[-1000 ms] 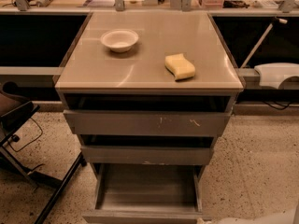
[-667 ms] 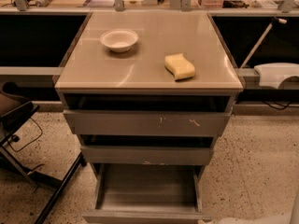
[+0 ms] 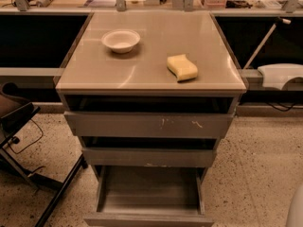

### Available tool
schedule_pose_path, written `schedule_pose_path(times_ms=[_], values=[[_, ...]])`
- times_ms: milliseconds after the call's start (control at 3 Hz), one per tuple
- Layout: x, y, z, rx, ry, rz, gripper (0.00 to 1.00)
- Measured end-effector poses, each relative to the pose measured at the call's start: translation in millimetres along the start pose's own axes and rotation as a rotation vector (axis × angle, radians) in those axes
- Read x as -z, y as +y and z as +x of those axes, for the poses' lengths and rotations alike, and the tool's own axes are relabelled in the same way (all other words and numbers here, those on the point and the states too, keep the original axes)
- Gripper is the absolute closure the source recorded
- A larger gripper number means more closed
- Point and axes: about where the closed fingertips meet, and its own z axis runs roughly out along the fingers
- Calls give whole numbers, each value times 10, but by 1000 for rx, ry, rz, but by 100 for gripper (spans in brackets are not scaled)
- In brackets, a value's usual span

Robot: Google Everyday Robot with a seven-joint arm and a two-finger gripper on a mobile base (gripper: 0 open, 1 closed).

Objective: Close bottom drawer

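The bottom drawer (image 3: pixel 149 193) stands pulled well out at the foot of the desk (image 3: pixel 142 74), reaching towards us, with its plain front cut by the lower edge of the view. Its shallow grey box shows only its own bare floor. Above it the middle drawer (image 3: pixel 149 157) is out a little, with a pale chip on its lower edge. Above that the widest drawer (image 3: pixel 149 125), marked with white scratches, is out a little too. Each has a dark gap over it, and we cannot see what either holds. On the desk top a white bowl (image 3: pixel 120 40) sits upright towards the back left, showing only its pale inside. A yellow sponge (image 3: pixel 182 67) lies flat to the right of it, well apart. A dark chair (image 3: pixel 14 112) stands on the speckled floor (image 3: pixel 255 164) to the left. Of the gripper (image 3: pixel 297 207) we see only what we take to be a pale rounded sliver at the lower right edge, well clear of the bottom drawer, and we cannot tell whether it is parted or closed. Against the earlier frames, the bottom drawer is as far out as before and the bowl and sponge lie where they did. The pale sliver shows a little more of itself.
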Motion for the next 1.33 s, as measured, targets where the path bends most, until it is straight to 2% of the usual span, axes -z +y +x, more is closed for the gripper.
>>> schedule_pose_path(times_ms=[333,667,1000,1333], values=[[-142,-116,33,12,-13,12,0],[-274,-216,-103,43,-17,26,0],[-273,-212,-97,44,-17,26,0],[-384,-221,-415,82,-8,29,0]])
